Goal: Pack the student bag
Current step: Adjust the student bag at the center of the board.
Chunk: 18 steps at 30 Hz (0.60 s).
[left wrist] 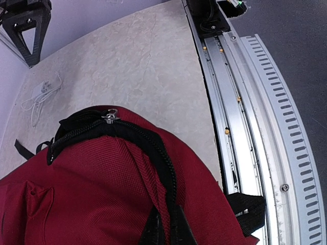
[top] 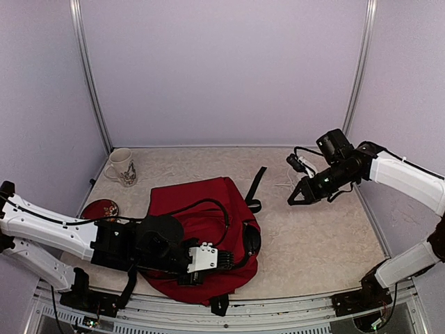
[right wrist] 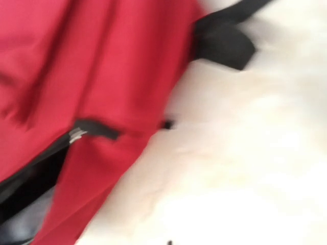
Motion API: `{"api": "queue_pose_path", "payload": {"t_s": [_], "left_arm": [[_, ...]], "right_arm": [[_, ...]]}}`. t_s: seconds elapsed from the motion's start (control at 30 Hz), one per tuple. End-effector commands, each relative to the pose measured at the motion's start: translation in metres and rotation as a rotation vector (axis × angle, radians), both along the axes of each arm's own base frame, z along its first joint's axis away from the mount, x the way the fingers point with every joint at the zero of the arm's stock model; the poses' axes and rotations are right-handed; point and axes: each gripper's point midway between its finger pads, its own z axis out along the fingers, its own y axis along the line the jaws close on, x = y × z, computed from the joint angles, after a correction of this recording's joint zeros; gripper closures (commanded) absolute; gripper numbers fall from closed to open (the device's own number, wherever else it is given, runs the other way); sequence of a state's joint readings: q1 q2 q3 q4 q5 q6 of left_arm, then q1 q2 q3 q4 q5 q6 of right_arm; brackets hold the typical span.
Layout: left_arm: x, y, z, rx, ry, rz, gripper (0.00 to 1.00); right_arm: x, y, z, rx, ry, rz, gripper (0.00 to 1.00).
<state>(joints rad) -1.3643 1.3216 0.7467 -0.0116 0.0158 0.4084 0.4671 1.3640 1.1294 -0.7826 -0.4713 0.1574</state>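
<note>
The student bag [top: 201,223], a dark-red backpack with black straps, lies on the table's near middle. My left gripper [top: 227,259] holds up the bag's near right corner. In the left wrist view the left gripper [left wrist: 167,215] is shut on a raised fold of the student bag [left wrist: 76,194] beside its black zipper [left wrist: 153,148], whose metal pull [left wrist: 110,117] sits at the far end. My right gripper [top: 295,199] is shut, holds nothing and hangs above the table to the right of the bag. Its blurred wrist view shows the student bag [right wrist: 76,61] and a black strap [right wrist: 225,43].
A patterned mug [top: 122,167] stands at the back left, and a small dark-red dish [top: 99,209] lies left of the bag. A white cable [left wrist: 40,94] lies on the table beyond the bag. The metal rail [left wrist: 240,127] runs along the near edge. Walls close in three sides.
</note>
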Motion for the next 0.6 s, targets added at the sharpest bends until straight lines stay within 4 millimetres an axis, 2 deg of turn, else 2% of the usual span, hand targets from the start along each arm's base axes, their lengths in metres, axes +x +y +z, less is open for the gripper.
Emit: {"api": "queue_pose_path", "payload": {"t_s": [0.0, 0.13, 0.2, 0.27, 0.3, 0.37, 0.43, 0.5, 0.57], "left_arm": [[-0.006, 0.003, -0.016, 0.063, 0.021, -0.022, 1.00], [-0.010, 0.012, -0.036, 0.156, 0.053, -0.031, 1.00], [-0.016, 0.012, -0.040, 0.178, 0.096, -0.045, 1.00], [-0.025, 0.010, -0.041, 0.179, 0.133, -0.072, 1.00], [-0.028, 0.009, -0.040, 0.176, 0.143, -0.080, 0.96], [-0.030, 0.007, -0.038, 0.170, 0.154, -0.076, 0.78], [-0.030, 0.005, -0.034, 0.158, 0.160, -0.073, 0.66], [-0.028, 0.003, -0.027, 0.137, 0.155, -0.060, 0.51], [-0.025, 0.003, -0.019, 0.114, 0.142, -0.045, 0.41]], "right_arm": [[-0.034, 0.016, 0.013, 0.132, -0.038, 0.137, 1.00], [-0.065, 0.043, 0.016, 0.241, -0.060, 0.240, 1.00], [-0.068, 0.058, 0.017, 0.281, -0.082, 0.261, 0.97], [-0.061, 0.068, 0.020, 0.305, -0.100, 0.252, 0.91], [-0.055, 0.070, 0.019, 0.304, -0.107, 0.232, 0.88], [-0.040, 0.072, 0.014, 0.287, -0.119, 0.169, 0.85], [-0.036, 0.076, 0.005, 0.278, -0.102, 0.144, 0.84], [-0.050, 0.087, 0.003, 0.278, -0.102, 0.202, 0.82], [-0.073, 0.098, 0.007, 0.292, -0.124, 0.294, 0.77]]}}
